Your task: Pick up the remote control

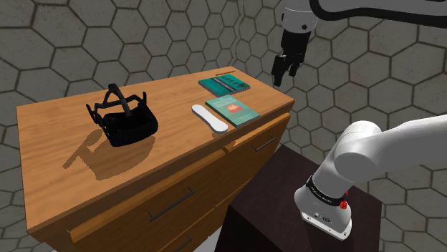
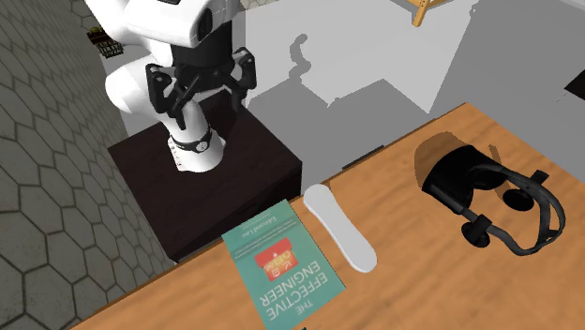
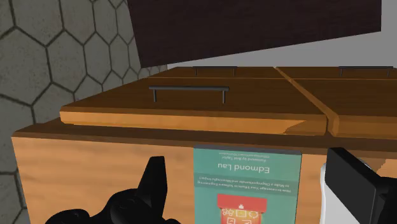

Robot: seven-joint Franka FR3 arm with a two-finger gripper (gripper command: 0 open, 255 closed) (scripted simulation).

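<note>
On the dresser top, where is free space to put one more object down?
Bare wood spans from the headset to the edge of the dresser top at the shoulder view's left, plus a strip between headset and remote. Crowded: remote close beside the teal books.

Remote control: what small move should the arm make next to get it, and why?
Probably carry the open gripper sideways until it is over the white remote. It hangs in the air near the dresser edge, closer to the teal book, while the remote lies flat beside that book, untouched.
</note>
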